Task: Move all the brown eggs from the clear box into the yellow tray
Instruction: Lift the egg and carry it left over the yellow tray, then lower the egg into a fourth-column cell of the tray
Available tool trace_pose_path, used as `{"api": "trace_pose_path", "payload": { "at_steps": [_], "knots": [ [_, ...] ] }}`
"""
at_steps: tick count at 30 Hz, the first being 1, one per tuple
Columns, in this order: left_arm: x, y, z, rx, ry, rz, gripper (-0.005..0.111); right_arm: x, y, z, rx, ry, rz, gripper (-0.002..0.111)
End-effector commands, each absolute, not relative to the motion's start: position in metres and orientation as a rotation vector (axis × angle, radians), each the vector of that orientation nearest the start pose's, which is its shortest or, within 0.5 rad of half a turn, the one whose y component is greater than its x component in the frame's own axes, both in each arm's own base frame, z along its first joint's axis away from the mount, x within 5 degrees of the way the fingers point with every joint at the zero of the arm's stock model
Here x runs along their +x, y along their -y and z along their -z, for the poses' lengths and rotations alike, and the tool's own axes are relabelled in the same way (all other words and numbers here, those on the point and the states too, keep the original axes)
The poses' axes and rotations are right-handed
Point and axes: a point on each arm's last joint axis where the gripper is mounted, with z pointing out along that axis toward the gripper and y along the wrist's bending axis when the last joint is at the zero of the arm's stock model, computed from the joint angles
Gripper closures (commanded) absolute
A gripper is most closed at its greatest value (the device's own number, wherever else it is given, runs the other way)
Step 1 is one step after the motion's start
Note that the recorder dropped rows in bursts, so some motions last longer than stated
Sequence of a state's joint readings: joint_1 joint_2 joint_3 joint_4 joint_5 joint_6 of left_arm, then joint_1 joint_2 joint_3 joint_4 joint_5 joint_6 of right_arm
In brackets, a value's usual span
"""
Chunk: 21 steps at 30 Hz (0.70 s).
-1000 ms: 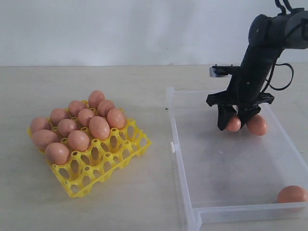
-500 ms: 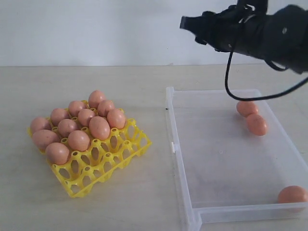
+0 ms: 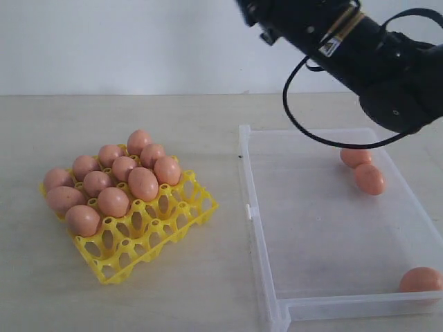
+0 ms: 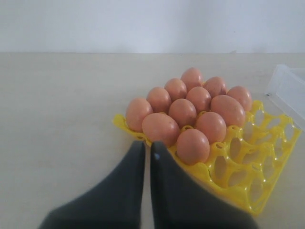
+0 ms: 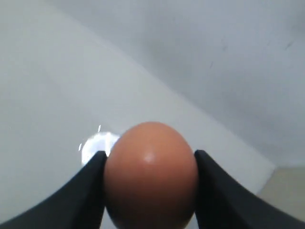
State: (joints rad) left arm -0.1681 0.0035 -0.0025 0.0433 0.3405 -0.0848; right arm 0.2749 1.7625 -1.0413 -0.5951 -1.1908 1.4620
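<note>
In the right wrist view a brown egg (image 5: pixel 150 176) fills the gap between my right gripper's (image 5: pixel 150 157) black fingers, which are shut on it, high above the table. The exterior view shows only the right arm (image 3: pixel 360 48) reaching across the top; its gripper is past the frame's edge. Three brown eggs (image 3: pixel 355 156) (image 3: pixel 369 178) (image 3: pixel 420 279) lie in the clear box (image 3: pixel 257 228). The yellow tray (image 3: pixel 156 238) holds several eggs (image 3: pixel 142 183) in its far rows. My left gripper (image 4: pixel 147 145) is shut and empty, held above the table well back from the tray.
The tray's near cups (image 3: pixel 128 256) are unfilled. Bare beige tabletop (image 3: pixel 228 124) lies between tray and box. A black cable (image 3: pixel 304 124) loops down from the right arm above the box's far side. A white wall (image 3: pixel 104 41) is behind.
The right arm has risen out of the clear box with one egg and swung up and to the left, its gripper leaving the top of the exterior view. An egg it hid now shows.
</note>
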Motion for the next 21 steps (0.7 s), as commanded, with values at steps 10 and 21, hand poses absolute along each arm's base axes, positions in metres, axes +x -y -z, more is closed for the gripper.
{"api": "trace_pose_path", "payload": {
  "at_steps": [10,21],
  "knots": [
    [0.053,0.008,-0.183,0.104,-1.820,0.143,0.103,0.308,-0.269,-0.281,-0.776,-1.529,-1.164,0.109],
    [0.053,0.008,-0.183,0.104,-1.820,0.143,0.103,0.291,-0.319,-0.193,-1.035,-1.771,-0.833,0.109]
  ]
}}
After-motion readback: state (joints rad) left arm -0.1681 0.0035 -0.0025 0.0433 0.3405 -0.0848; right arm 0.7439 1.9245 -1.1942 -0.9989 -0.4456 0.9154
